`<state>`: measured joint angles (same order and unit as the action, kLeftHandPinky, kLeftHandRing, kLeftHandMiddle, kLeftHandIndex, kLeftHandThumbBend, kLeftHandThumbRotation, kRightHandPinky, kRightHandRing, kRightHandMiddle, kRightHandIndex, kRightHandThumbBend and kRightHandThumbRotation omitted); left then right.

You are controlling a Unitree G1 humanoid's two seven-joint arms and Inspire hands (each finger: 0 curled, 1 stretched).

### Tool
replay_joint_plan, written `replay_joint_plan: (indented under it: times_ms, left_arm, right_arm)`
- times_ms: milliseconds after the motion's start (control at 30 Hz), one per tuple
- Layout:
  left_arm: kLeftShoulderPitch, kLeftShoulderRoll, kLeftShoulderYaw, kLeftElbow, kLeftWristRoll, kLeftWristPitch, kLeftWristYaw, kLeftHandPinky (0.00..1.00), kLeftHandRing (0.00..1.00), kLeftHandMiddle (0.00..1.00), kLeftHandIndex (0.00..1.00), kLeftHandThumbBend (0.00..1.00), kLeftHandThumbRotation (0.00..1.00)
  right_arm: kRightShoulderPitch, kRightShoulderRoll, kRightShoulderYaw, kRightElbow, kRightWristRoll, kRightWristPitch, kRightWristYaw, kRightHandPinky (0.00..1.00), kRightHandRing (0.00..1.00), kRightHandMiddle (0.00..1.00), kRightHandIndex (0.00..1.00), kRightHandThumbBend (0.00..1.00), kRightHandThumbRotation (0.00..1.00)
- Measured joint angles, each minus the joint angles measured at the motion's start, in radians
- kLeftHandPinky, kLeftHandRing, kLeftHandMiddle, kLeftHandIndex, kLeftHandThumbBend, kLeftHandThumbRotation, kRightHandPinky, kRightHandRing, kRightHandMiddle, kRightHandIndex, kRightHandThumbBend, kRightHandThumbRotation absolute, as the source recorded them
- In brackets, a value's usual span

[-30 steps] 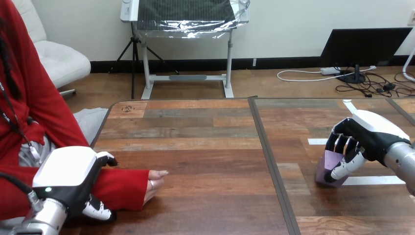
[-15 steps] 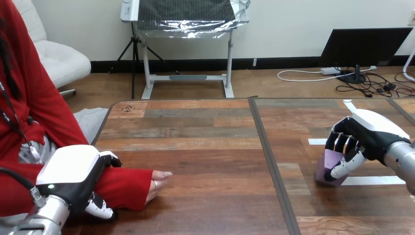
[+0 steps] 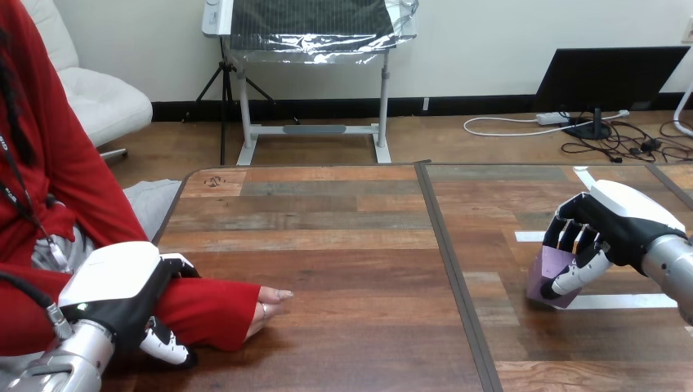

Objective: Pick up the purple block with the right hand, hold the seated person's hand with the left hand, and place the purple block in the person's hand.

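light: bright, even
shadows: soft, faint on counter [image 3: 351, 269]
glare: pale sheen, counter's far right

Table [image 3: 343, 237] of matt, grained wood planks; purple block [image 3: 541, 279] smooth, faintly glossy.

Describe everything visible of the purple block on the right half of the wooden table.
The purple block is a small, matte, pale-purple solid with flat faces and angled edges; it looks like plastic or foam. It sits slightly tilted on the right half of the wooden table, next to a white tape strip. The robot's right hand covers its top and right side, with fingers and thumb curled round it. Whether its base touches the table cannot be told.
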<state>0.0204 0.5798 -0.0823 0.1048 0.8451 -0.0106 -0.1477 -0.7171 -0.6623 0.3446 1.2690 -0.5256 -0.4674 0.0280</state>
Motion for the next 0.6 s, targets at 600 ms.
replay_joint_plan:
  times_ms: [600]
  left_arm:
    - [-0.024, 0.002, -0.027, 0.001, -0.016, 0.019, -0.023, 0.47, 0.58, 0.62, 0.61, 0.94, 0.02]
  right_arm:
    - [0.000, 0.000, 0.000, -0.003, 0.004, 0.000, 0.000, 0.45, 0.48, 0.50, 0.49, 0.82, 0.00]
